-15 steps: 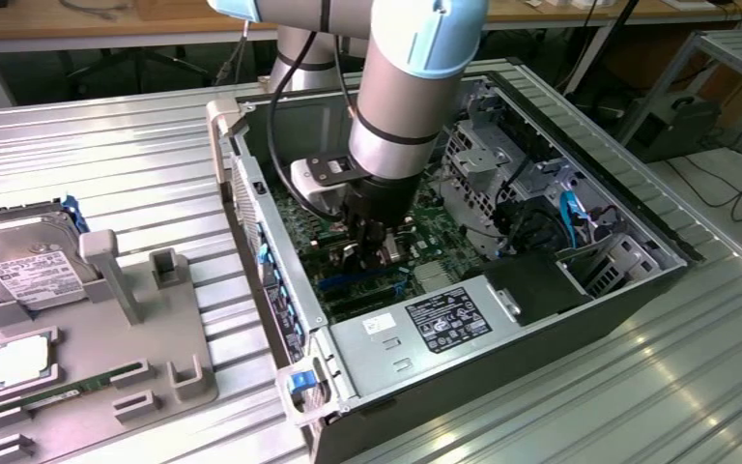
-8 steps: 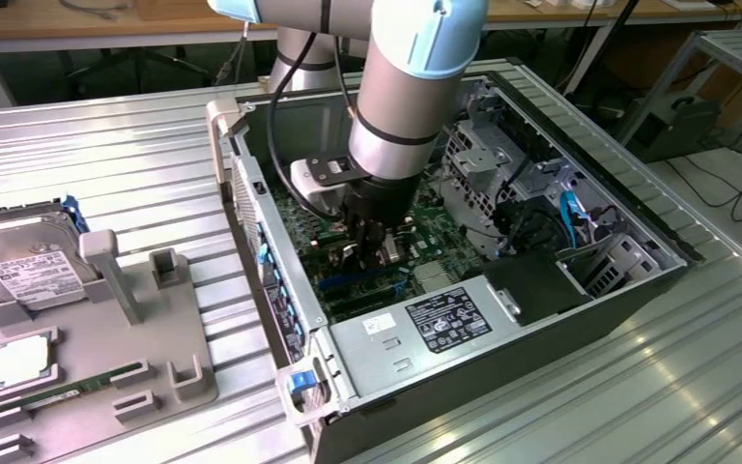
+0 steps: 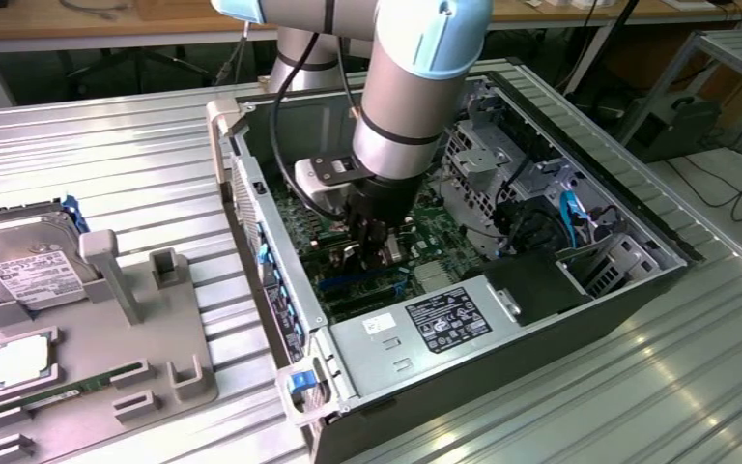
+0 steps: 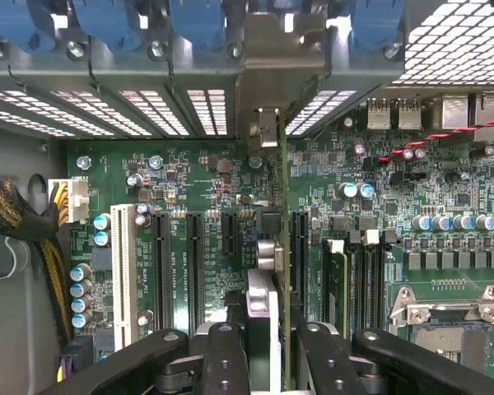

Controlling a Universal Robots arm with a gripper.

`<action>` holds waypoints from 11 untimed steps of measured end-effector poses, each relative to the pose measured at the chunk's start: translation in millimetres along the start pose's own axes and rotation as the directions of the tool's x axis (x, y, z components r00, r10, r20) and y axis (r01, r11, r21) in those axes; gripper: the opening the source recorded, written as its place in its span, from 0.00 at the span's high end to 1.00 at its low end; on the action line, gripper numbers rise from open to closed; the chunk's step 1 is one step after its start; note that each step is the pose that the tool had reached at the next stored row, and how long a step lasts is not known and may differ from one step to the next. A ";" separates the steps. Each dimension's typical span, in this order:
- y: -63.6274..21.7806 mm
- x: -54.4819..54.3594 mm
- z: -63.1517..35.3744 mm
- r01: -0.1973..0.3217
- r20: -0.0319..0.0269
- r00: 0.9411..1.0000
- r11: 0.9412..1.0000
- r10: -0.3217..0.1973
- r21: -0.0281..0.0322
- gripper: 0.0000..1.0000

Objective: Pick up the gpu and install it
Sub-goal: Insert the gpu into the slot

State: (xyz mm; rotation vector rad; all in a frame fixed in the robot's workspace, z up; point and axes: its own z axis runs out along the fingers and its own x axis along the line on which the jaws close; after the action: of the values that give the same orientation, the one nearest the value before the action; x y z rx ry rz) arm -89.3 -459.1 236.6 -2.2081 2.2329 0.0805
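Wrist view: the end effector point(image 4: 263, 346) grips the gpu point(image 4: 273, 206) edge-on, upright over the motherboard point(image 4: 198, 197) slots inside the open computer case point(image 3: 629, 208), its bracket toward the rear wall.

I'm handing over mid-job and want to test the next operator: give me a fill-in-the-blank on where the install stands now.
1. The gripper is down inside the open computer ____.
2. Its fingers are shut on the ____, held on edge over the motherboard slots.
3. On the grey tray at the exterior view's left lies a silver hard ____.
4. The card's silver end bracket points toward the case's ____ wall with its vent slots.

Missing words: case; gpu; drive; rear
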 end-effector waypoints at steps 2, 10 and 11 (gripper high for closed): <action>-0.1 0.0 0.0 0.000 0.000 1.000 1.000 0.000 0.000 0.72; 0.0 -0.2 -4.0 0.000 0.000 1.000 1.000 0.000 0.000 0.72; -2.1 -0.2 -4.3 0.000 0.000 1.000 1.000 0.000 0.000 0.72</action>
State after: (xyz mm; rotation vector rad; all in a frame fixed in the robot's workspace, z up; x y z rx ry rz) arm -87.0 -459.0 240.8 -2.2083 2.2329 0.0806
